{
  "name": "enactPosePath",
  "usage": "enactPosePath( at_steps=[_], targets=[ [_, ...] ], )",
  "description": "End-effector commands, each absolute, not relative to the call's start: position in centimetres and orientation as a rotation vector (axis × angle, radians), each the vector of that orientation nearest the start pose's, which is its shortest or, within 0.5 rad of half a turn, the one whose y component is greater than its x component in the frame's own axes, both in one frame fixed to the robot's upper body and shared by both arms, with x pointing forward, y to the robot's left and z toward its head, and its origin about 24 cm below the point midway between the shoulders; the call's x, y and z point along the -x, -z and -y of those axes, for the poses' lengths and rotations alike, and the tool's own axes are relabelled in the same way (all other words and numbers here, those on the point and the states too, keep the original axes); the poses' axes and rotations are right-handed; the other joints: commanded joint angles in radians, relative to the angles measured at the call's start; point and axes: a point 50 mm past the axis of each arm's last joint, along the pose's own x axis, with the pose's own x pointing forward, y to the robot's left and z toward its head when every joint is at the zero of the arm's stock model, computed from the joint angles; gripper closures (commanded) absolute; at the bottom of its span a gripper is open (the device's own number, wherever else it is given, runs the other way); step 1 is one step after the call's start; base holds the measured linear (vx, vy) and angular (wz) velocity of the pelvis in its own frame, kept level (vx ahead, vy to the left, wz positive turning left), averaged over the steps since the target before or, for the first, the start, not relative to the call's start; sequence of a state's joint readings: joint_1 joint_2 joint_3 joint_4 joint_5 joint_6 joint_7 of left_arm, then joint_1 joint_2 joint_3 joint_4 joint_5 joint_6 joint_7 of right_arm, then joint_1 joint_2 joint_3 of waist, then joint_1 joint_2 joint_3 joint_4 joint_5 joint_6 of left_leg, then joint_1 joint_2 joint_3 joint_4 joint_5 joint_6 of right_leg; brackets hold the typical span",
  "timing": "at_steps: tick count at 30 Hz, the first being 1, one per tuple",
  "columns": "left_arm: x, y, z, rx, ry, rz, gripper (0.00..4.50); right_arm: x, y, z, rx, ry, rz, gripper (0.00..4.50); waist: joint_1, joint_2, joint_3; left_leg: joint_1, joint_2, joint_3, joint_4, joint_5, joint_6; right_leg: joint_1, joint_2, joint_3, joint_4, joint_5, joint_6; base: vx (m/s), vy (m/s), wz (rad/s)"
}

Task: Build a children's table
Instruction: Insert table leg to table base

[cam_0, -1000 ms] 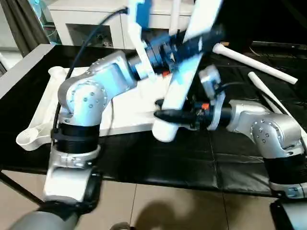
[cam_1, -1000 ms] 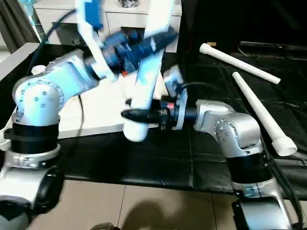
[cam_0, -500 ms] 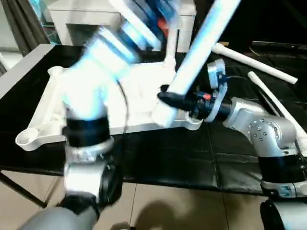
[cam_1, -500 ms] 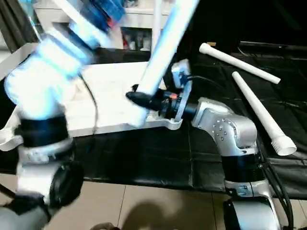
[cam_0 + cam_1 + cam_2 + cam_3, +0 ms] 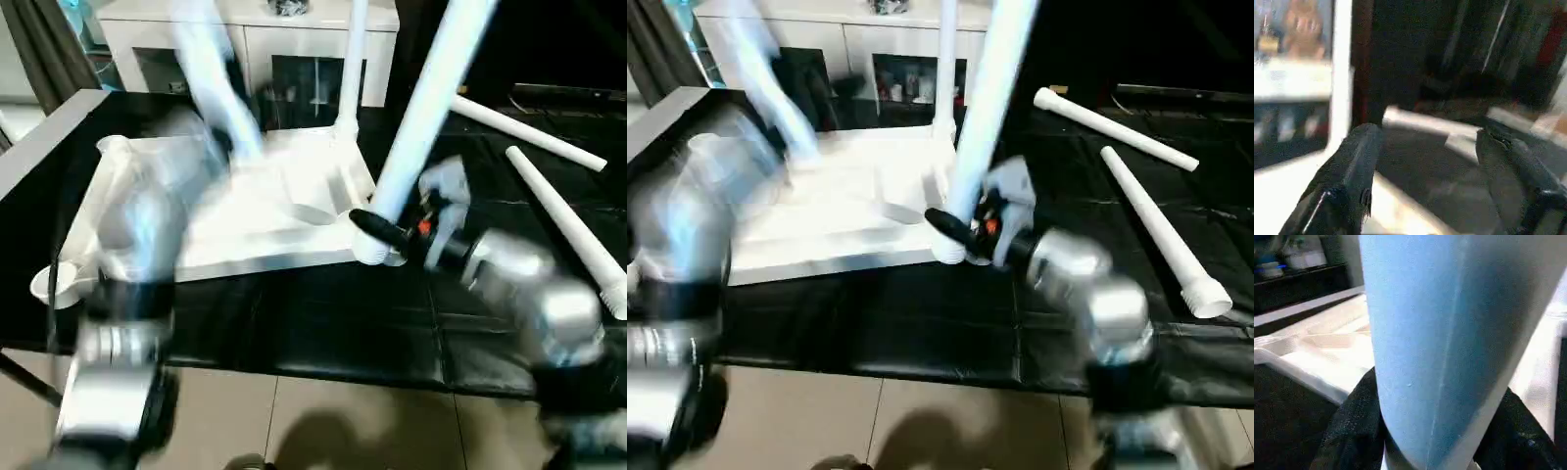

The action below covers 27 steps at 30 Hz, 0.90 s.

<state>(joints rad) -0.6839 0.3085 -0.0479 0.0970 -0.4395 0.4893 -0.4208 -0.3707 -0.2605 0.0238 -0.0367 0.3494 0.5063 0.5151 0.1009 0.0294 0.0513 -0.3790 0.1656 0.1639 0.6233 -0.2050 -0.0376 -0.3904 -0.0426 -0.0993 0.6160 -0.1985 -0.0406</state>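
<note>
The children's table top [image 5: 245, 220] lies upside down on the black work table, ribbed side up. One white leg [image 5: 351, 69] stands upright in its far right corner. My right gripper [image 5: 378, 233] is shut on a second leg [image 5: 421, 108] near its lower end. That end sits at the near right corner socket, and the leg rises steeply, leaning a little right. In the right wrist view this leg [image 5: 1435, 333] stands between the black fingers. My left gripper [image 5: 1425, 161] is open with nothing between its fingers. The left arm [image 5: 216, 88] is a blur over the top's left half.
Two loose legs [image 5: 534, 135] [image 5: 573, 235] lie on the black table at the right. A white cabinet with glass doors [image 5: 284, 44] stands behind the table. The table's front edge [image 5: 323, 377] runs just ahead of my arms, with tiled floor below.
My left gripper has let go of the leg and swung away to the left. My right gripper has moved the leg to the right, its lower end now at the near right corner socket.
</note>
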Motion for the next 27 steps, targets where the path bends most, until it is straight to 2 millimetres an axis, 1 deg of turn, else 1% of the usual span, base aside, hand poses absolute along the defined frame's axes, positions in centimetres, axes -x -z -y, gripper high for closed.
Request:
enactPosePath(
  at_steps=[1,2,3,4,5,6,7,8,9,10,11,12,14,16,17,18,19,20,21,22,23,24,25,26,27],
  targets=[
    [-33.9,-16.2,-11.4,-0.082,0.762,0.018,1.04,-30.2,-11.5,15.1,-0.047,-0.536,-0.057,2.59,-0.004,0.003,-0.078,0.011,0.071,-0.029,-0.063,0.040,0.052,0.057,-0.114,0.074,-0.055,-0.009,-0.135,0.000,0.000,0.00],
    [-33.6,-15.4,-11.2,-0.076,0.797,-0.004,1.04,-30.1,-11.3,15.3,-0.042,-0.504,-0.055,2.59,-0.005,0.006,-0.078,0.011,0.071,-0.026,-0.063,0.028,0.046,0.057,-0.114,0.075,-0.056,-0.022,-0.135,0.000,0.000,0.00],
    [-33.5,-14.4,-10.9,-0.110,0.823,-0.031,1.04,-30.0,-11.3,15.7,-0.044,-0.464,-0.038,2.59,-0.007,0.008,-0.078,0.013,0.070,-0.025,-0.064,0.013,0.035,0.058,-0.113,0.075,-0.056,-0.031,-0.137,0.000,0.000,0.00],
    [-33.5,-14.1,-10.8,-0.125,0.829,-0.038,1.04,-30.0,-11.3,15.8,-0.044,-0.451,-0.032,2.59,-0.007,0.008,-0.077,0.014,0.070,-0.025,-0.066,0.006,0.034,0.056,-0.112,0.075,-0.061,-0.041,-0.135,0.000,0.000,0.00],
    [-33.4,-13.7,-10.7,-0.143,0.837,-0.045,1.04,-30.0,-11.3,16.0,-0.045,-0.435,-0.026,2.59,-0.009,0.006,-0.077,0.012,0.070,-0.026,-0.068,-0.014,0.028,0.061,-0.114,0.074,-0.061,-0.051,-0.137,0.000,0.000,0.00],
    [-33.5,-12.8,-10.5,-0.176,0.852,-0.060,1.04,-29.9,-11.3,16.4,-0.052,-0.395,-0.017,2.59,-0.014,0.006,-0.074,0.012,0.068,-0.025,-0.069,-0.034,0.026,0.058,-0.112,0.074,-0.066,-0.071,-0.132,0.000,0.000,0.00],
    [-33.8,-11.6,-10.2,-0.219,0.853,-0.084,1.04,-29.7,-11.3,16.9,-0.058,-0.340,-0.013,2.59,-0.020,0.003,-0.072,0.011,0.065,-0.024,-0.070,-0.046,0.028,0.059,-0.110,0.075,-0.075,-0.097,-0.116,0.000,0.000,0.00],
    [-33.8,-11.5,-10.2,-0.216,0.855,-0.087,1.04,-29.7,-11.3,17.0,-0.057,-0.338,-0.013,2.59,-0.021,0.003,-0.073,0.013,0.065,-0.023,-0.070,-0.055,0.023,0.060,-0.112,0.076,-0.073,-0.108,-0.113,0.000,0.000,0.00],
    [-34.0,-10.8,-10.0,-0.193,0.872,-0.108,1.04,-29.5,-11.1,17.3,-0.051,-0.314,-0.017,2.59,-0.023,-0.003,-0.071,0.011,0.064,-0.022,-0.072,-0.058,0.024,0.064,-0.112,0.075,-0.077,-0.135,-0.106,0.000,0.000,0.00],
    [-34.1,-10.0,-9.6,-0.176,0.898,-0.136,1.04,-29.2,-10.9,17.6,-0.033,-0.294,-0.022,2.59,-0.022,0.000,-0.073,0.013,0.064,-0.024,-0.071,-0.060,0.021,0.063,-0.114,0.075,-0.076,-0.145,-0.106,0.000,0.000,0.00],
    [-34.2,-9.6,-9.5,-0.176,0.913,-0.147,1.04,-29.0,-10.8,17.7,-0.022,-0.283,-0.024,2.59,-0.024,-0.009,-0.070,0.012,0.063,-0.020,-0.073,-0.068,0.023,0.063,-0.113,0.075,-0.082,-0.172,-0.097,0.000,0.000,0.00],
    [-34.1,-9.2,-9.3,-0.175,0.942,-0.165,1.04,-28.8,-10.6,17.9,-0.018,-0.275,-0.030,2.59,-0.027,-0.009,-0.067,0.013,0.064,-0.022,-0.076,-0.090,0.024,0.062,-0.116,0.075,-0.087,-0.217,-0.089,0.000,0.000,0.00],
    [-34.0,-8.2,-9.1,-0.232,0.990,-0.208,1.04,-28.6,-10.5,18.0,-0.024,-0.266,-0.036,2.59,-0.029,-0.011,-0.066,0.016,0.064,-0.021,-0.076,-0.096,0.027,0.058,-0.115,0.076,-0.090,-0.235,-0.087,0.000,0.000,0.00],
    [-33.9,-7.5,-8.9,-0.261,1.049,-0.244,1.04,-28.5,-10.4,17.9,-0.029,-0.267,-0.042,2.59,-0.035,-0.010,-0.067,0.015,0.065,-0.022,-0.076,-0.090,0.032,0.059,-0.115,0.078,-0.086,-0.223,-0.091,0.000,0.000,0.00],
    [-34.3,-7.2,-9.0,-0.290,1.052,-0.264,1.04,-28.6,-10.5,17.9,-0.028,-0.270,-0.043,2.59,-0.037,-0.008,-0.067,0.015,0.063,-0.022,-0.076,-0.089,0.035,0.059,-0.115,0.078,-0.089,-0.222,-0.092,0.000,0.000,0.00],
    [-34.5,-7.2,-9.1,-0.303,1.049,-0.269,1.04,-28.6,-10.5,17.9,-0.027,-0.272,-0.042,2.59,-0.040,-0.009,-0.066,0.015,0.060,-0.019,-0.075,-0.092,0.038,0.058,-0.113,0.078,-0.093,-0.226,-0.089,0.000,0.000,0.00],
    [-34.8,-7.1,-9.2,-0.321,1.041,-0.276,1.04,-28.7,-10.6,17.8,-0.024,-0.278,-0.040,2.59,-0.043,-0.002,-0.068,0.014,0.062,-0.023,-0.074,-0.085,0.041,0.061,-0.115,0.077,-0.088,-0.203,-0.099,0.000,0.000,0.00],
    [-35.1,-7.1,-9.3,-0.323,1.039,-0.283,1.04,-28.7,-10.6,17.8,-0.019,-0.283,-0.039,2.59,-0.045,-0.004,-0.068,0.014,0.060,-0.022,-0.074,-0.087,0.043,0.061,-0.113,0.076,-0.091,-0.200,-0.099,0.000,0.000,0.00],
    [-35.4,-7.1,-9.4,-0.322,1.034,-0.294,1.04,-28.8,-10.7,17.8,-0.016,-0.285,-0.038,2.59,-0.044,0.000,-0.071,0.014,0.063,-0.025,-0.073,-0.081,0.044,0.065,-0.118,0.077,-0.085,-0.176,-0.111,0.000,0.000,0.00],
    [-35.7,-7.1,-9.5,-0.315,1.034,-0.313,1.04,-28.8,-10.7,17.8,-0.015,-0.286,-0.038,2.59,-0.046,-0.003,-0.069,0.013,0.062,-0.023,-0.073,-0.082,0.048,0.064,-0.117,0.076,-0.089,-0.173,-0.114,0.000,0.000,0.00],
    [-35.9,-7.0,-9.6,-0.306,1.034,-0.338,1.04,-28.7,-10.7,17.8,-0.014,-0.287,-0.038,2.59,-0.045,-0.002,-0.069,0.016,0.060,-0.021,-0.072,-0.085,0.051,0.063,-0.116,0.076,-0.091,-0.174,-0.120,0.000,0.000,0.00],
    [-36.0,-7.0,-9.7,-0.305,1.034,-0.341,1.04,-28.7,-10.7,17.8,-0.013,-0.287,-0.038,2.59,-0.043,-0.001,-0.071,0.015,0.061,-0.022,-0.072,-0.083,0.052,0.066,-0.118,0.076,-0.089,-0.172,-0.125,0.000,0.000,0.00],
    [-36.1,-7.0,-9.7,-0.309,1.033,-0.349,1.04,-28.7,-10.7,17.8,-0.009,-0.287,-0.038,2.59,-0.042,-0.001,-0.072,0.015,0.064,-0.024,-0.072,-0.079,0.052,0.067,-0.121,0.076,-0.085,-0.158,-0.132,0.000,0.000,0.00],
    [-36.7,-7.1,-9.9,-0.339,0.999,-0.354,1.04,-28.6,-10.7,17.8,-0.006,-0.285,-0.037,2.59,-0.044,0.008,-0.073,0.016,0.066,-0.026,-0.071,-0.076,0.059,0.064,-0.117,0.074,-0.086,-0.122,-0.146,0.000,0.000,0.00],
    [-36.9,-7.2,-10.0,-0.356,0.986,-0.354,1.04,-28.5,-10.7,17.8,-0.005,-0.283,-0.038,2.59,-0.044,0.009,-0.074,0.016,0.065,-0.026,-0.070,-0.076,0.061,0.065,-0.116,0.074,-0.084,-0.106,-0.150,0.000,0.000,0.00]
  ],
)
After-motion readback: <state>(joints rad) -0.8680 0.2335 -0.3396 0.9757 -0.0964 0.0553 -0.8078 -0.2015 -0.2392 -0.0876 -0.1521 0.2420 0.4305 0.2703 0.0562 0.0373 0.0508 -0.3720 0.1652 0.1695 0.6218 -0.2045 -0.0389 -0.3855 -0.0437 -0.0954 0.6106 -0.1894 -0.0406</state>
